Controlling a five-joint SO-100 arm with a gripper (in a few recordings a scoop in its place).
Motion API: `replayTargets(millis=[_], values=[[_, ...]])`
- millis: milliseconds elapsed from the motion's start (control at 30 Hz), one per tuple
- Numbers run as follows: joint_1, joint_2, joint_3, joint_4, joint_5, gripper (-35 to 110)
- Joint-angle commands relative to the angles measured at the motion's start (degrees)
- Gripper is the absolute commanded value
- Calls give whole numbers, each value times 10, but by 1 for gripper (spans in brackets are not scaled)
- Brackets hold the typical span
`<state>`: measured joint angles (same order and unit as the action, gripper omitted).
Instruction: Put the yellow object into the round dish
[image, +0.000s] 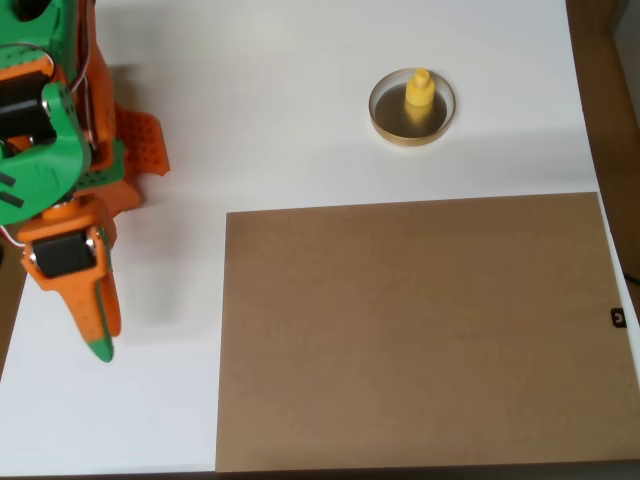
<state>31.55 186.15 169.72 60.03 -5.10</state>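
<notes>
The yellow object (419, 96) stands upright inside the round dish (388, 125), a shallow gold-rimmed dish with a dark inside, at the upper right of the white table in the overhead view. My orange and green gripper (100, 343) is far off at the left edge, folded back near the arm's base, its tip pointing toward the bottom of the picture. Its fingers are partly open with nothing between them.
A large brown board (420, 330) covers the lower right of the white table (280, 100). An orange perforated part of the arm (140, 148) juts out at the upper left. The table's right edge runs near the dish side.
</notes>
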Motion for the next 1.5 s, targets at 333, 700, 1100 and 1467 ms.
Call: replayTargets(millis=[333, 700, 1100, 1467], values=[[24, 23, 1, -6, -41, 15], [-7, 13, -4, 4, -89, 14], [-7, 13, -2, -3, -97, 13], [-2, 14, -5, 4, -46, 11]])
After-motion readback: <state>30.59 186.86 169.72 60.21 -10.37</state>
